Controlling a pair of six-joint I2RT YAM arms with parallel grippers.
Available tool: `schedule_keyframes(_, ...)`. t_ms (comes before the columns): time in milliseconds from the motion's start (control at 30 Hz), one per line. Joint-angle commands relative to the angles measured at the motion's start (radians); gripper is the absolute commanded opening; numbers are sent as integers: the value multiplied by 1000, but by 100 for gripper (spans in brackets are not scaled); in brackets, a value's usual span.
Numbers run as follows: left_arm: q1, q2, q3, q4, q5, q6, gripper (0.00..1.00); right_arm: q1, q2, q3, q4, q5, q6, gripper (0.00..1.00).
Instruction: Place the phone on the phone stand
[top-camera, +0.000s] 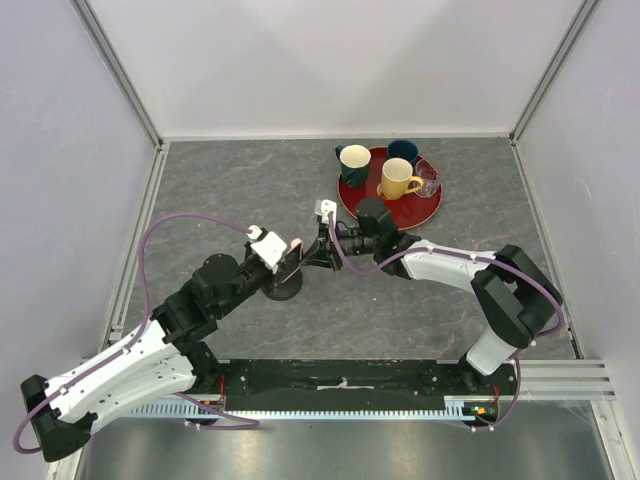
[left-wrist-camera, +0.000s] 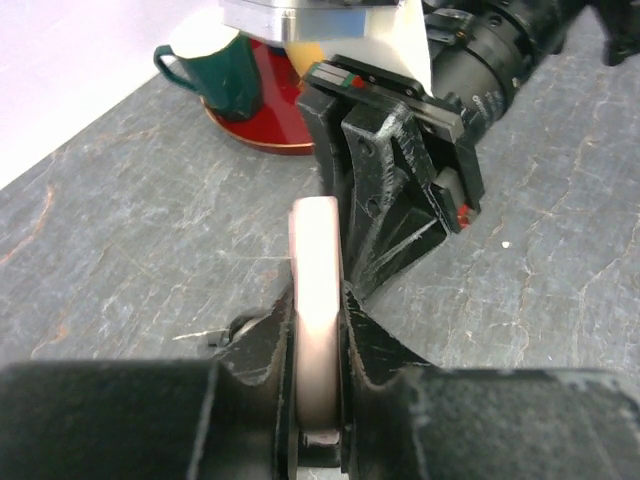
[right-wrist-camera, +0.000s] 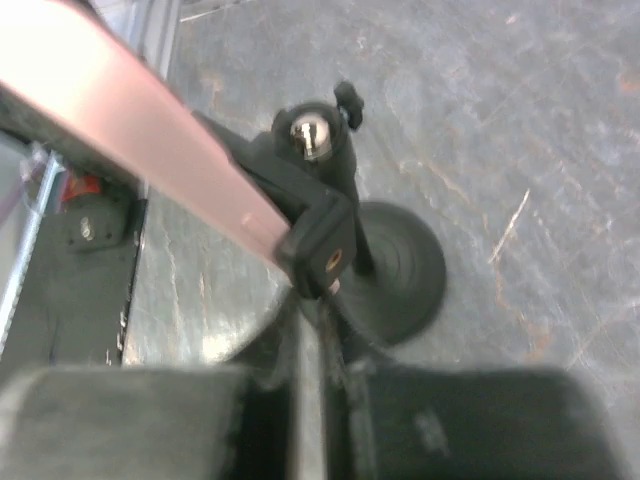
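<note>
The phone (top-camera: 297, 248) shows its pale pink edge and stands on edge over the phone stand (top-camera: 283, 289). My left gripper (top-camera: 284, 256) is shut on it; in the left wrist view the pink edge (left-wrist-camera: 315, 260) runs up between the two black fingers of that gripper (left-wrist-camera: 318, 345). In the right wrist view the phone (right-wrist-camera: 140, 130) sits in the stand's black clamp (right-wrist-camera: 318, 238), above the round disc base (right-wrist-camera: 405, 275). My right gripper (right-wrist-camera: 322, 318) meets the clamp's lower end, fingers pressed together on it. It comes in from the right (top-camera: 322, 250).
A round red tray (top-camera: 428, 212) at the back right carries a dark green mug (top-camera: 354, 160), a yellow mug (top-camera: 398, 178), a dark blue cup (top-camera: 403, 150) and a glass (top-camera: 428, 182). The two grippers are nearly touching. White walls enclose the grey tabletop.
</note>
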Motion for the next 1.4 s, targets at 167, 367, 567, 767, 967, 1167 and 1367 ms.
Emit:
schedule_keyframes(167, 7, 65, 28, 3, -198, -25, 2, 242, -208, -230, 351, 834, 355, 0)
schedule_keyframes(367, 13, -27, 3, 12, -120, 19, 2, 236, -257, -207, 228, 832, 298, 0)
schedule_keyframes(567, 13, -64, 23, -28, 85, 33, 2, 54, -384, -230, 31, 498, 208, 28)
schedule_keyframes(767, 13, -44, 54, 63, 306, 39, 2, 24, -464, -194, -186, 366, 89, 64)
schedule_keyframes(967, 19, 62, 135, 83, 395, 50, 2, 6, -568, -262, -192, 257, 97, 79)
schedule_keyframes(1167, 125, 152, 174, 123, 571, 9, 2, 4, -656, -306, -221, 258, 109, 87)
schedule_keyframes(1367, 343, 202, 106, 190, 842, -38, 2, 6, -673, -378, -130, 251, 133, 90)
